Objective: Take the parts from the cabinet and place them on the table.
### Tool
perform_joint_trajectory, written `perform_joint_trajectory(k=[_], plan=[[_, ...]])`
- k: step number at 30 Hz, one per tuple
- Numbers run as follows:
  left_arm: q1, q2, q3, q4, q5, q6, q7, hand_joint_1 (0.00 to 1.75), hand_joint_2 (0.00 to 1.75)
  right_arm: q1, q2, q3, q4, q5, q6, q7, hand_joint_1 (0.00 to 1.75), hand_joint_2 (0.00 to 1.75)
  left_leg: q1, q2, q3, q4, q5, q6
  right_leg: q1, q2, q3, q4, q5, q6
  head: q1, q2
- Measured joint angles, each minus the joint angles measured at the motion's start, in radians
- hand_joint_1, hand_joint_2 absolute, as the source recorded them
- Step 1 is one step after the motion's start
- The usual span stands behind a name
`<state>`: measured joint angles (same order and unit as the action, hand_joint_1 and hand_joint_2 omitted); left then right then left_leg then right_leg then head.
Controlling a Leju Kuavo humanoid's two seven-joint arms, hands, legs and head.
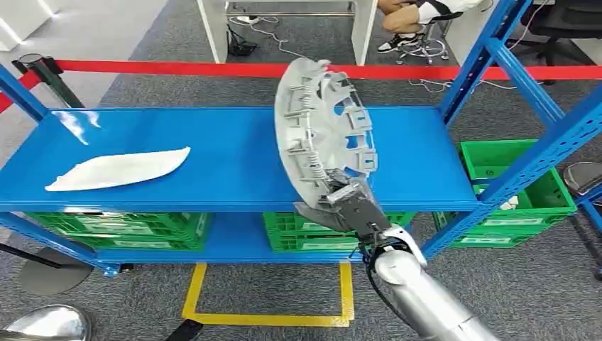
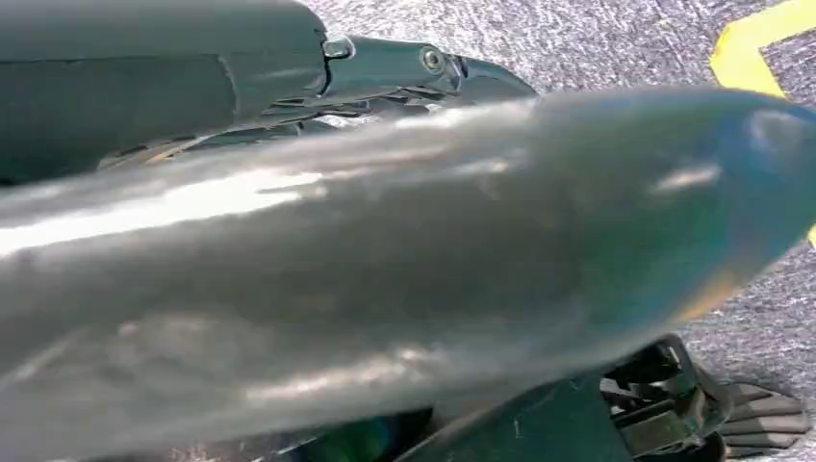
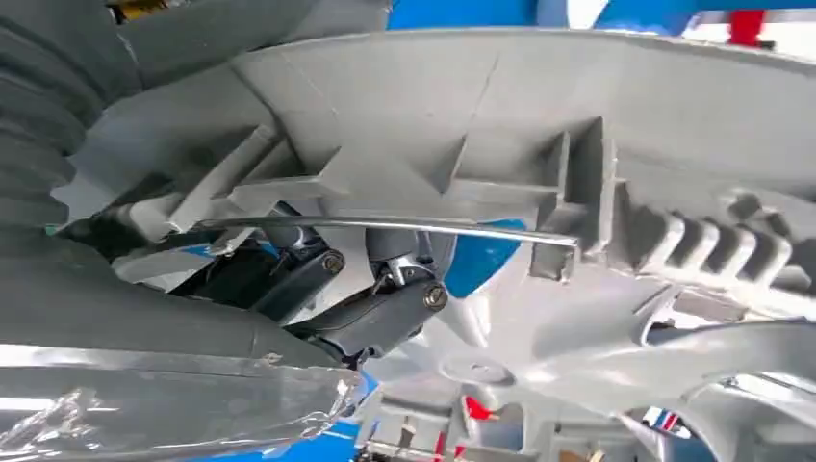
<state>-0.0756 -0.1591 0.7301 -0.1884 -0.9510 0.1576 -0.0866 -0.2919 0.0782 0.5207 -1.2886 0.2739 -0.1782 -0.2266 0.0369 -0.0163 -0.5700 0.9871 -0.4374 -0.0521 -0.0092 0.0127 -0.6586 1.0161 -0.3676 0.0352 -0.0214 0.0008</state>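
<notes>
Right hand (image 1: 346,202) grips the grey wheel cover (image 1: 323,135) by its near lower rim, fingers closed on the edge; the cover stands nearly upright, tilted a bit, ribbed back side facing right, above the middle-right of the blue shelf (image 1: 234,160). Whether its bottom edge touches the shelf surface cannot be told. In the right wrist view the dark fingers (image 3: 370,303) reach through the cover's (image 3: 539,125) inner side, wrapped around a thin metal wire ring (image 3: 385,226) that runs along the moulded ribs. Silver right forearm (image 1: 419,291) comes up from the near right. A white curved plastic part (image 1: 117,169) lies flat on the left side of the same shelf, well apart from the cover. Left hand: its wrist view gives a blurred silver arm surface (image 2: 385,269) with dark parts behind it over grey carpet; open or closed cannot be told. Green crates (image 1: 117,229) sit on the lower shelf level, another green crate (image 1: 515,188) at the right beyond the blue rack upright (image 1: 529,160). Red barrier tape (image 1: 177,69) stretches across the far side behind the shelf. Yellow floor marking (image 1: 270,316) on the grey carpet near the rack. A person's legs and shoes (image 1: 405,28) on a stool at the far side, by a white table leg (image 1: 211,32).
</notes>
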Motion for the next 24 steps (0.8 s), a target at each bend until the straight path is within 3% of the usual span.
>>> perform_joint_trajectory(k=[10,11,16,22,24], plan=[[-0.007,-0.002,-0.001,0.000,-0.017,0.026,-0.034,0.00,0.00,0.050,-0.005,-0.048,-0.065,-0.114,-0.001,-0.033,1.75,1.75,0.000,0.000,0.000,0.000,0.000,0.000,0.000,0.000,0.000,0.000,0.000,0.000,0.001,0.000],[-0.009,-0.002,-0.001,0.000,-0.017,0.030,-0.038,0.00,1.75,0.053,-0.005,-0.053,-0.070,-0.123,0.000,-0.035,1.75,1.75,0.000,0.000,0.000,0.000,0.000,0.000,0.000,0.000,-0.001,0.000,0.000,0.000,0.001,0.000],[-0.017,-0.003,-0.003,0.000,-0.017,0.092,-0.142,0.00,1.75,0.089,-0.005,-0.080,-0.114,-0.218,0.008,-0.078,1.75,1.75,0.000,0.000,-0.001,0.000,0.000,0.000,0.000,0.000,-0.001,0.000,0.000,0.000,0.001,0.000],[-0.036,-0.003,-0.003,-0.001,-0.004,0.088,-0.211,0.00,1.75,0.128,-0.009,-0.102,-0.195,-0.250,0.021,-0.127,1.75,1.75,0.000,0.000,-0.002,0.000,0.000,0.000,0.000,0.000,-0.002,0.000,0.000,0.000,0.000,0.000],[-0.046,-0.003,-0.003,-0.001,0.002,0.074,-0.207,0.00,1.75,0.131,-0.013,-0.101,-0.239,-0.273,0.048,-0.135,1.75,1.75,0.000,0.000,-0.002,0.000,0.000,0.000,0.000,0.000,-0.002,0.000,0.000,0.000,0.000,0.000]])
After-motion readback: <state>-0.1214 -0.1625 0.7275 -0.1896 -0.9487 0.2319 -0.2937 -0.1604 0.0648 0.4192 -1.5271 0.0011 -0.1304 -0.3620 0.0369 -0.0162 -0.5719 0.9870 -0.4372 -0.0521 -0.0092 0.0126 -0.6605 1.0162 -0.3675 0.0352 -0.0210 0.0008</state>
